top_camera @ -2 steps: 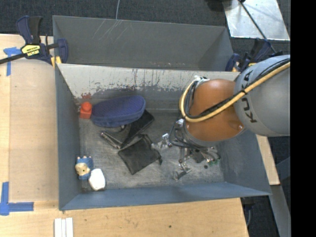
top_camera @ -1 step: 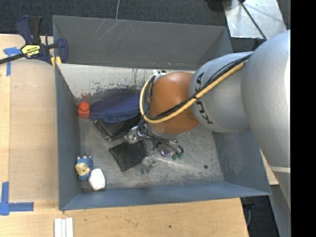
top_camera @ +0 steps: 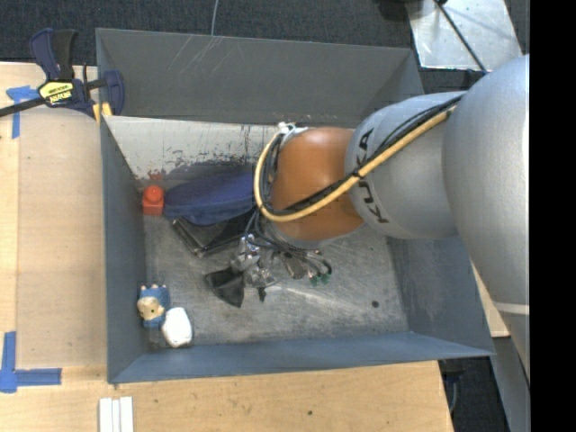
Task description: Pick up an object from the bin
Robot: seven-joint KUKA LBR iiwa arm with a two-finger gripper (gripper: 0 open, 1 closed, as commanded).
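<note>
**Arm position.** The arm (top_camera: 423,178) enters the bin (top_camera: 270,79) from the right. Its orange cover (top_camera: 310,183) sits over the middle of the bin, with a yellow cable (top_camera: 396,147) looped along it.

**Gripper.** The gripper (top_camera: 256,268) is low over the centre of the bin floor, below the orange cover. Its metal parts overlap in this view, so it cannot be told whether the gripper is spread or pressed together. No item can be confirmed as gripped.

**Nearest item.** A black angular piece (top_camera: 225,286) lies on the floor at the centre, just to the left and near side of the gripper. Whether the two touch cannot be told.

**Other contents.**
- A black frame-like part (top_camera: 202,235) lies just to the far left of the gripper.
- A dark blue soft item (top_camera: 211,196) lies against the far wall, partly under the orange cover.
- A small orange-red block (top_camera: 153,199) is at the left end of the dark blue soft item, touching it.
- A small green bit (top_camera: 321,279) lies just to the right of the gripper.
- A small toy figure (top_camera: 151,302) and a white lump (top_camera: 176,327) lie side by side in the near left corner, well apart from the gripper.
</note>
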